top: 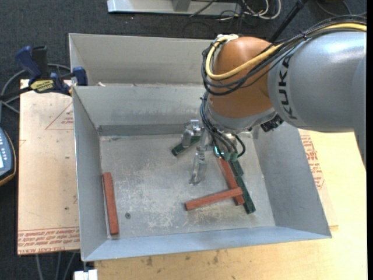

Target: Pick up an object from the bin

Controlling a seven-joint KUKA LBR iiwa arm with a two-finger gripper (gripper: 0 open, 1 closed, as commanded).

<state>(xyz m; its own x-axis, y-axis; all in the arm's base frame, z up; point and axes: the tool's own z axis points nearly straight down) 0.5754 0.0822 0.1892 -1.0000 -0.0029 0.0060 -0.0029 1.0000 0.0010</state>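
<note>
Grey metal bin (87, 150): red-brown wooden bar (109, 204), 8 o'clock; crossed red-brown bars (213, 200) and dark green bar (243, 192), 4 o'clock.
Gripper (197, 171): centre; cannot tell its grip state.

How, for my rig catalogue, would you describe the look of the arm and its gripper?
The arm is a thick, rounded silver-grey tube with black KUKA lettering. A glossy orange dome cover caps its wrist, with black and yellow cables looped across it. The gripper is small, slim and of silvery metal.
</note>
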